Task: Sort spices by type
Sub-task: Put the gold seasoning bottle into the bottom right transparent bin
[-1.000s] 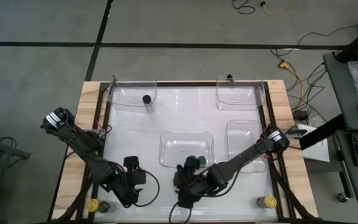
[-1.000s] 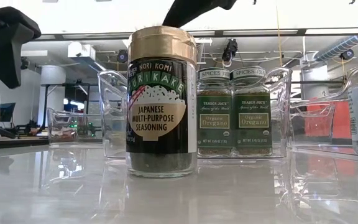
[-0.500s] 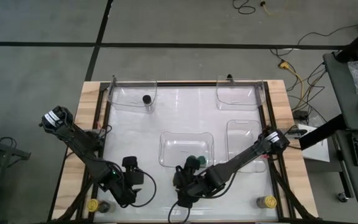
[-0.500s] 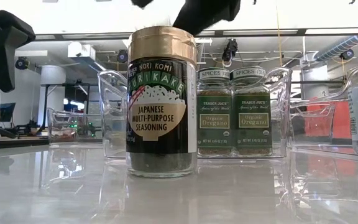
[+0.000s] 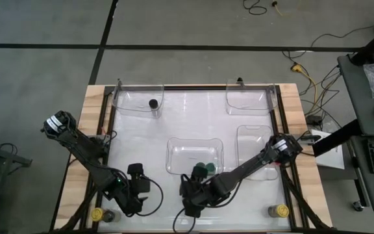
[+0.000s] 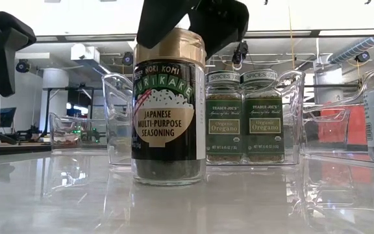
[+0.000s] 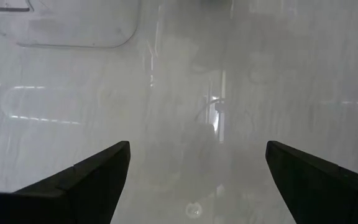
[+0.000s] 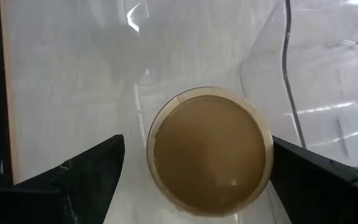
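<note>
A tan-lidded furikake jar (image 6: pixel 169 123) stands upright on the table near its near edge; its lid (image 8: pixel 209 151) shows in the right wrist view. My right gripper (image 5: pixel 188 195) (image 6: pixel 180 49) (image 8: pixel 197 142) is open, pointing down, with one finger on either side of that lid. I cannot tell whether a finger touches it. Two green-lidded oregano jars (image 5: pixel 203 168) (image 6: pixel 244 117) stand in the middle tray. A black-lidded jar (image 5: pixel 153 103) stands in the far left tray. My left gripper (image 5: pixel 138 184) (image 7: pixel 197 146) waits open over bare table near the near edge.
Clear trays lie at the middle (image 5: pixel 194 146), the right (image 5: pixel 252 136), the far left (image 5: pixel 135 97) and the far right (image 5: pixel 249 97). Yellow-lidded jars stand on the white table top at the near left (image 5: pixel 97 213) and near right (image 5: pixel 279 210) corners.
My right gripper has come down over the tan-lidded jar; in the low view its fingers now reach the level of the lid on both sides. The jar has stayed where it was.
</note>
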You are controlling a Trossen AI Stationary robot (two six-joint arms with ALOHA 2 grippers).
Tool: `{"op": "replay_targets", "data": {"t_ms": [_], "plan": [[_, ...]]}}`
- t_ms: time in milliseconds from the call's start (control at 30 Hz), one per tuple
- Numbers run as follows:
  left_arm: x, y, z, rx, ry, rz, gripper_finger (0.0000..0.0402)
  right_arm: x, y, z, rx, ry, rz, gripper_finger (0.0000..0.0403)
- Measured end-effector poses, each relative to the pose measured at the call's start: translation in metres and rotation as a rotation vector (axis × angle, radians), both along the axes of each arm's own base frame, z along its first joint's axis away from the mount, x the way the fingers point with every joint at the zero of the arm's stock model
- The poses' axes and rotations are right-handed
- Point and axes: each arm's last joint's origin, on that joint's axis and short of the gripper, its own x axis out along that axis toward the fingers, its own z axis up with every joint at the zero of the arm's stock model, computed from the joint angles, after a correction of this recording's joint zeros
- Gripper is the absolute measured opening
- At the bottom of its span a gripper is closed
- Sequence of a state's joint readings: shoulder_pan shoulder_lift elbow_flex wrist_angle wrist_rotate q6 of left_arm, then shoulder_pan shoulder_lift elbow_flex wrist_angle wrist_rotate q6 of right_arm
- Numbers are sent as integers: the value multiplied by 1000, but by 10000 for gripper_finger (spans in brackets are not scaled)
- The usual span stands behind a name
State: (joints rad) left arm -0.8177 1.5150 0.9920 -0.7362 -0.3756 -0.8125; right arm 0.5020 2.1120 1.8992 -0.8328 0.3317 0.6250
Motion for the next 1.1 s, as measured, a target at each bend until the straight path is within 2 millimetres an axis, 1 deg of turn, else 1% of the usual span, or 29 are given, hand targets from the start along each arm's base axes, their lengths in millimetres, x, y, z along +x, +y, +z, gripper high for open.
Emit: {"op": "replay_targets", "data": {"t_ms": [233,533,633,833,1100], "plan": [[0,0,0,-1,-5,-8,359,3,-6,0,5,8,4,364],[1,-1,0,-4,-7,-8,359,3,-11,-6,-4,29,4,360],[1,0,0,-3,-7,-8,359,3,-11,-7,-4,30,4,338],[1,0,-1,0,-4,-7,359,4,-11,-7,-6,29,14,272],[4,1,0,-2,-20,-31,359,4,-12,-5,-17,27,37,269]]}}
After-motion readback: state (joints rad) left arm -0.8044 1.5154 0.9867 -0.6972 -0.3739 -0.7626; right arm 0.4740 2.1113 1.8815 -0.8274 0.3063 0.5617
